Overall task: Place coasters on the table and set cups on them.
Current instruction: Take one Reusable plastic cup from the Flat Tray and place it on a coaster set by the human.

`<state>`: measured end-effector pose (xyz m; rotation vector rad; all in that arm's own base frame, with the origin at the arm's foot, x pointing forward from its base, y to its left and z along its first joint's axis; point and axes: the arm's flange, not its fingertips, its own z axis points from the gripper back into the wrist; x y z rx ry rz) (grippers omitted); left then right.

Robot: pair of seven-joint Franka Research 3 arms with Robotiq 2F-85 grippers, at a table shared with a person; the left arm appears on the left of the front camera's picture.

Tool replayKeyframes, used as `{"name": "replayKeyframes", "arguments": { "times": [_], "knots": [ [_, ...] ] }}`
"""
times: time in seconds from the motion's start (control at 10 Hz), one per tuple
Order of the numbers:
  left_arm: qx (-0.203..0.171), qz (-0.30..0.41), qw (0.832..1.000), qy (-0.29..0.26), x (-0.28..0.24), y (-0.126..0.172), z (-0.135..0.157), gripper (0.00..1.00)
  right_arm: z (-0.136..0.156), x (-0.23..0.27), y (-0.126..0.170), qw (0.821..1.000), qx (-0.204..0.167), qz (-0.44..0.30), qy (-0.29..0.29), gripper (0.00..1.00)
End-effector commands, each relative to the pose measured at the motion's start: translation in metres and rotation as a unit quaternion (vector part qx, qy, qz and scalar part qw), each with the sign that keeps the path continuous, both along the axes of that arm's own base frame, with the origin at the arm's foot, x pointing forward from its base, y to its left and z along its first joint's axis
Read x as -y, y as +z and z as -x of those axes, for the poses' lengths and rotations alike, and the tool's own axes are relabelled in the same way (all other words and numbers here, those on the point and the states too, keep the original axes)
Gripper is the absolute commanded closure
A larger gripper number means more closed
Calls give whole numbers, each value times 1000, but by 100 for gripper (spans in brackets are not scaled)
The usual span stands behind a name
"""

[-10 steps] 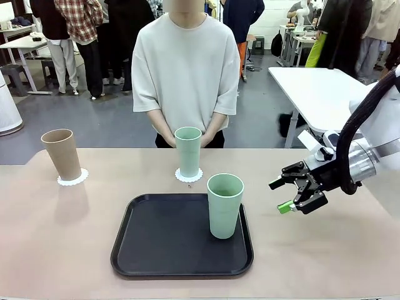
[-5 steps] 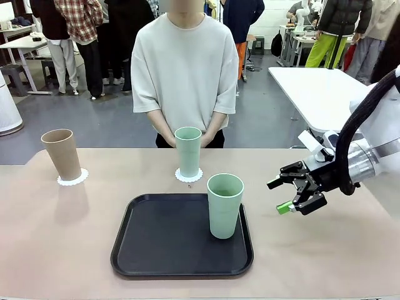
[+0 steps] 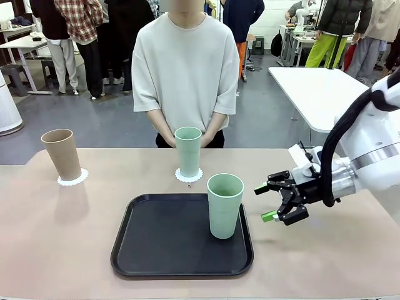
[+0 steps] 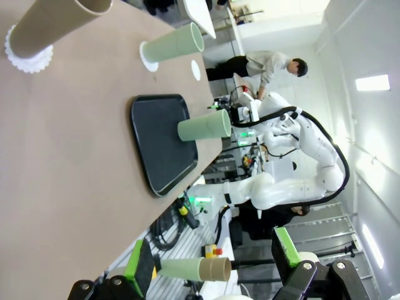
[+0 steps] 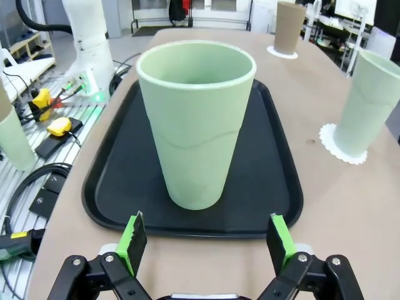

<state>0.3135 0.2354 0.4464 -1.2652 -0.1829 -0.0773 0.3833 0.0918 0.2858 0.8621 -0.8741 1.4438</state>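
Right tool (image 3: 267,201) wide open beside the last green cup (image 3: 224,205) on the black tray (image 3: 150,250).

Two cups are already served: the tan-brown cup (image 3: 62,154) stands on its lacy coaster (image 3: 73,180) at the far left of the table (image 3: 56,250), and one pale green cup (image 3: 188,151) stands on a second coaster (image 3: 189,177) in front of the person. The third cup waits upright on the right part of the tray, so I judge the right tool is turned sideways and level with it in order to take it by the wall. Its fingers hold nothing and do not touch the cup. The left tool (image 4: 211,267) is also wide open and empty, apart from the cups. Count: three cups, three coasters seen, one tray, two tools.
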Motion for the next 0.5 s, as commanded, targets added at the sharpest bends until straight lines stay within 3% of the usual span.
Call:
{"name": "replayKeyframes", "arguments": {
  "times": [0.0,0.4],
  "knots": [
    [7,8,1000,3,0,2,1,0,-7,-21,-13,1000,15,8,-4,0],
    [7,8,1000,3,0,2,1,0,-6,-28,-14,1000,17,3,1,0]
  ]
}}
